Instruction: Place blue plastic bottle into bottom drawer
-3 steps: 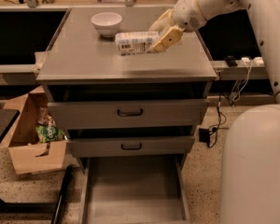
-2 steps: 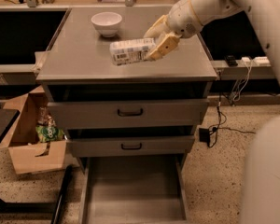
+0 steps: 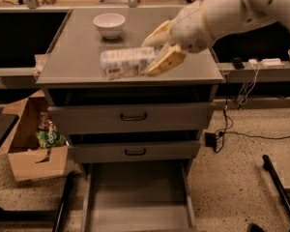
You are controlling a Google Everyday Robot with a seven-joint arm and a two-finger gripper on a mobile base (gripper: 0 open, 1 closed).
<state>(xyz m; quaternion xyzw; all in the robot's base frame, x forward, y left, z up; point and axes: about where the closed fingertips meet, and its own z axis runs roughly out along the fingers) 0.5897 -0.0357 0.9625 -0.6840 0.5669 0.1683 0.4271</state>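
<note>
My gripper (image 3: 157, 52) is shut on the blue plastic bottle (image 3: 125, 63), a clear bottle with a pale whitish printed label. It holds the bottle sideways above the front part of the grey cabinet top (image 3: 77, 57); the bottle sticks out to the left of the tan fingers (image 3: 165, 62). The bottom drawer (image 3: 137, 197) is pulled open below, a wide shallow grey tray with a bare floor. The bottle's cap end is hidden inside the gripper.
A white bowl (image 3: 109, 24) stands at the back of the cabinet top. The two upper drawers (image 3: 133, 116) with dark handles are shut. A cardboard box (image 3: 31, 144) with packets sits on the floor at the left. Cables (image 3: 232, 124) lie at the right.
My gripper has carried the bottle forward and to the left, from the back right of the cabinet top toward its front edge. The drawers have not moved.
</note>
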